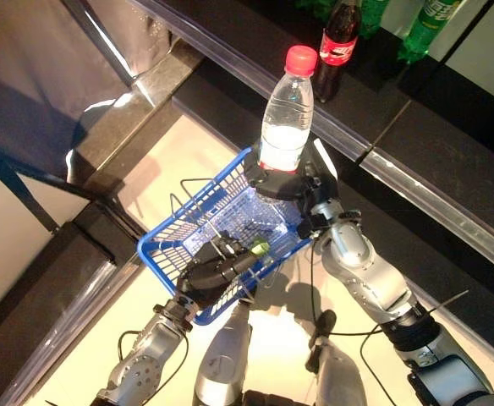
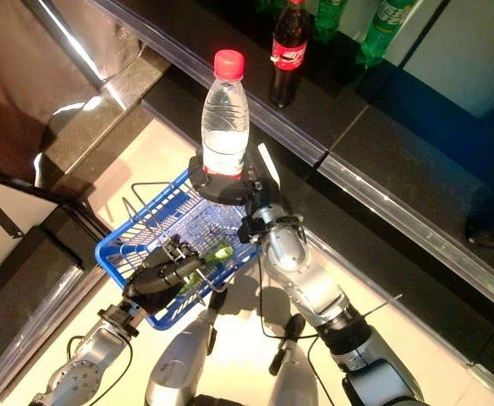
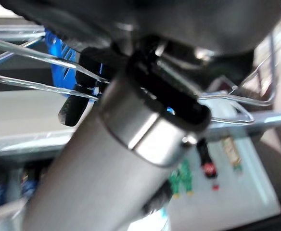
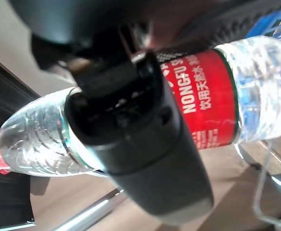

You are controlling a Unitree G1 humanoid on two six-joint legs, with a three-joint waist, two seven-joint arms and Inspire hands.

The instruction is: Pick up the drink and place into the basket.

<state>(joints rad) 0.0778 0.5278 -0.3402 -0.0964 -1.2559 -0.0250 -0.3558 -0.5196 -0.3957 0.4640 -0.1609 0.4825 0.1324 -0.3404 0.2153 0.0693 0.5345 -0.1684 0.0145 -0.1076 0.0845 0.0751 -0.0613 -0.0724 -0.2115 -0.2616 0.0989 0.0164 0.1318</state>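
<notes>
Above the far corner of a blue wire basket (image 1: 175,254), a clear water bottle (image 1: 285,118) with a red cap stands upright in the robot's right hand (image 1: 285,182), whose fingers are curled around its lower body. The left hand (image 1: 217,271) is closed around the basket's wire handles, holding it up at the near rim. The carry step looks nearly finished; next the bottle likely needs lowering inside the walls before release. Behind, a cola bottle (image 1: 338,46) stands on a dark shelf (image 1: 433,144).
</notes>
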